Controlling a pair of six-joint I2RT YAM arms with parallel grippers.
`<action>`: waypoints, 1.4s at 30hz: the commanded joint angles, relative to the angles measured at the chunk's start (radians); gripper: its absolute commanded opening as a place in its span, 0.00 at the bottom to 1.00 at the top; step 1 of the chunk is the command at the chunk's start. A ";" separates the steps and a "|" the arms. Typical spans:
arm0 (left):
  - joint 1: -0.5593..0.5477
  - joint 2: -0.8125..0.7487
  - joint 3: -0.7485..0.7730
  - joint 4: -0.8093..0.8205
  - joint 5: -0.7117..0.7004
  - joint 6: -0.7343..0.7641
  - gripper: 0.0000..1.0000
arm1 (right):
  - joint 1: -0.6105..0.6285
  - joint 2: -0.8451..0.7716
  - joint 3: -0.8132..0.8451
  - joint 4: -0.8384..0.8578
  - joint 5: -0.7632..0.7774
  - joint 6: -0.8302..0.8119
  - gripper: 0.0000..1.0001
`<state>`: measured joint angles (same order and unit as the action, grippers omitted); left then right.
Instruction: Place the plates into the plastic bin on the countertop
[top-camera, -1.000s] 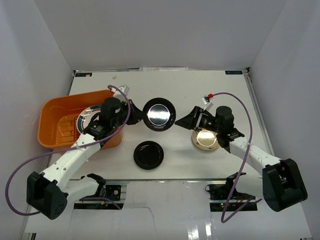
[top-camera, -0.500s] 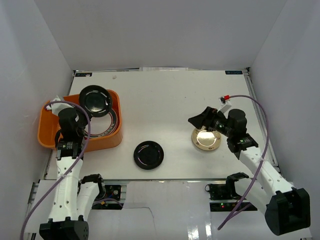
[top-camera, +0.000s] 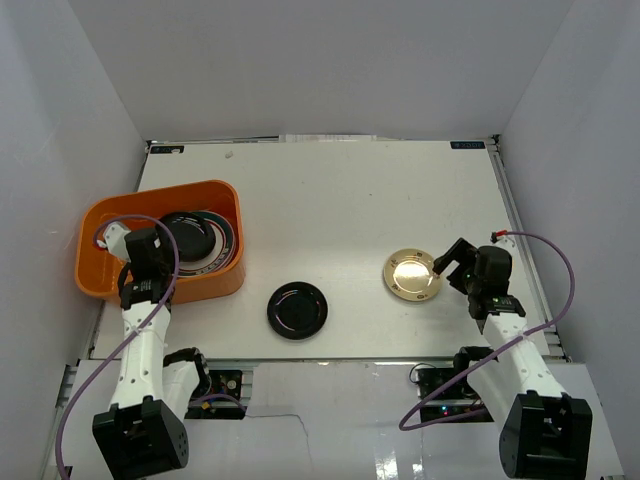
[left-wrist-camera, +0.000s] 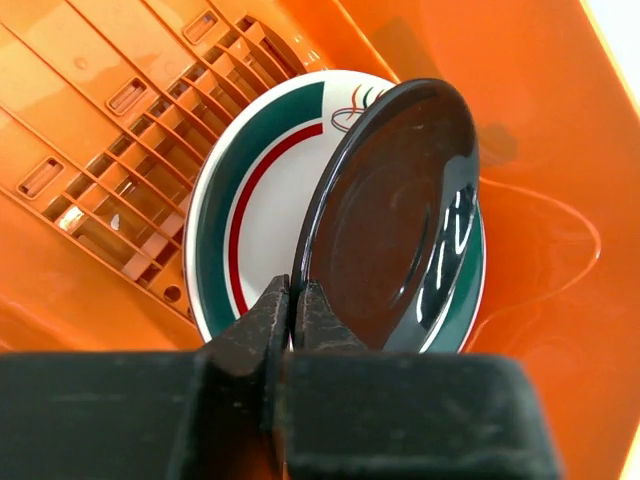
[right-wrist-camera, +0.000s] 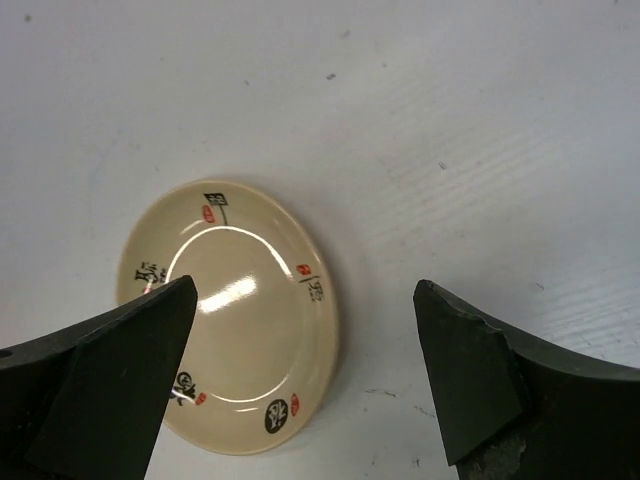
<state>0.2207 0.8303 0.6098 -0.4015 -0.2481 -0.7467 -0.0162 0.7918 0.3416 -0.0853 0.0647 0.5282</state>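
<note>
The orange plastic bin (top-camera: 100, 215) stands at the left of the white countertop (top-camera: 350, 190). My left gripper (top-camera: 168, 244) is inside it, shut on the rim of a glossy black plate (top-camera: 192, 232). In the left wrist view the gripper (left-wrist-camera: 292, 300) pinches that black plate (left-wrist-camera: 390, 210), which leans tilted over a white plate with green and red rings (left-wrist-camera: 245, 190) on the slotted bin floor (left-wrist-camera: 110, 90). A second black plate (top-camera: 297, 309) lies on the countertop. My right gripper (top-camera: 451, 263) is open beside the small tan-gold plate (top-camera: 412, 275); the right wrist view shows the gripper (right-wrist-camera: 305, 290) just over that plate (right-wrist-camera: 235, 320).
White walls close in the countertop at the back and both sides. The bin's right wall (top-camera: 238, 240) stands between the left gripper and the middle of the countertop. Purple cables loop from both arms near the front edge.
My left arm carried the black plate from the countertop's middle into the bin and lowered it over the ringed plate. My right arm drew back to the right of the tan-gold plate.
</note>
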 joint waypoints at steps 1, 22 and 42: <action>0.006 -0.005 0.004 0.026 0.027 -0.023 0.13 | -0.027 0.037 -0.032 0.007 -0.006 0.030 0.95; 0.002 -0.184 0.182 -0.028 0.445 0.196 0.98 | -0.033 0.224 -0.214 0.321 -0.253 0.138 0.16; -0.503 0.044 0.291 0.087 0.877 0.152 0.86 | 0.372 0.115 0.154 0.508 -0.499 0.269 0.08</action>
<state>-0.1883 0.8295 0.8898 -0.3351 0.6910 -0.5999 0.2840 0.8574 0.4191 0.2974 -0.3759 0.7578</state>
